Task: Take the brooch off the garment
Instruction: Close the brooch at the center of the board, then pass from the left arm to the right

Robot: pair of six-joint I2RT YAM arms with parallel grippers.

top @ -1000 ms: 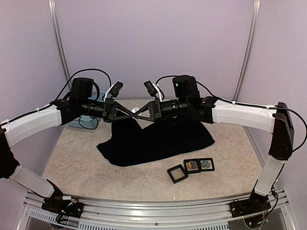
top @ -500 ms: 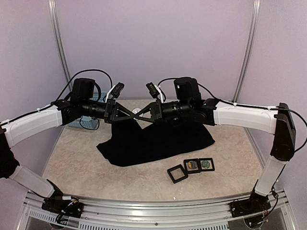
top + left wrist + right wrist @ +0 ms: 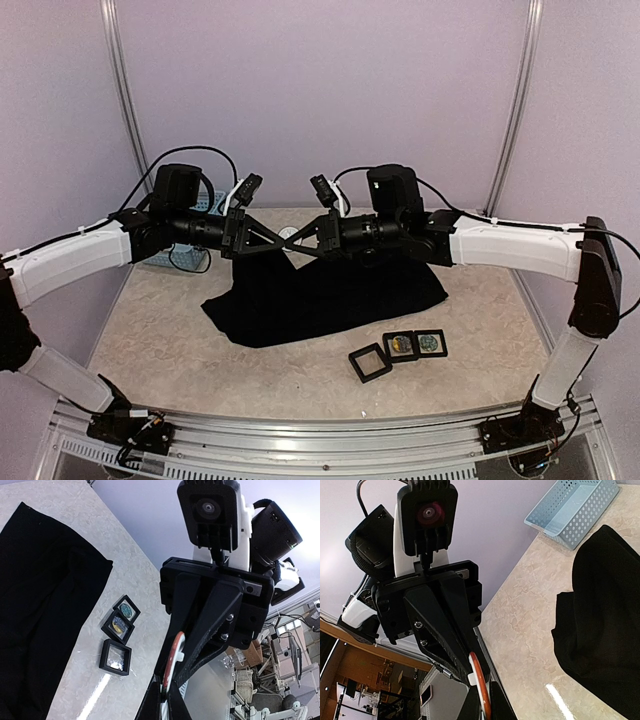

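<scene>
Left hand (image 3: 160, 707), right hand (image 3: 487, 707) both clamped tight on brooch (image 3: 171, 662), above garment (image 3: 320, 295).

The garment (image 3: 330, 295) is spread across the middle of the worktop (image 3: 150, 340), reaching toward its far edge. A basket (image 3: 178, 258) is set by the far left corner, just left of the garment. Three frames (image 3: 402, 346) are lined up before the garment, right of centre, toward the near edge.
</scene>
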